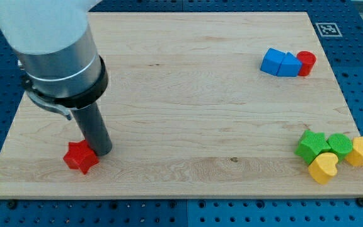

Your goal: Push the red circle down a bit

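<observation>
The red circle stands near the view's top right, touching the right end of two blue blocks. My tip is far from it at the view's lower left, right next to a red star, which lies just to its left. The rod rises from there into the grey arm at the view's top left.
At the view's lower right lie a green star, a green block, a yellow heart and a yellow hexagon, close together near the wooden board's right edge.
</observation>
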Controlling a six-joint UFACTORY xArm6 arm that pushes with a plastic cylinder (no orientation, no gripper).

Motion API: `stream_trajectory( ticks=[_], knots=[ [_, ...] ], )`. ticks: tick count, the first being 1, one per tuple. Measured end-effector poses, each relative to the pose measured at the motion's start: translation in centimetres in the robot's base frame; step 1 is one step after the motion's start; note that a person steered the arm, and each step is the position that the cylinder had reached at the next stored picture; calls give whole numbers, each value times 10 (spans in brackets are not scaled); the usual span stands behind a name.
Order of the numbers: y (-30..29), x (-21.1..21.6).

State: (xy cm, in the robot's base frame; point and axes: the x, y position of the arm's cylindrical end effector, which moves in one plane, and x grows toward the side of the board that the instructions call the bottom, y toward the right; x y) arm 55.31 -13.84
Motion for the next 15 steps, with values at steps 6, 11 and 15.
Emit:
stream_trajectory(
  ticks=[6, 11, 15],
  knots=[
    [27, -125],
    [300, -291],
    [380, -177]
  ],
)
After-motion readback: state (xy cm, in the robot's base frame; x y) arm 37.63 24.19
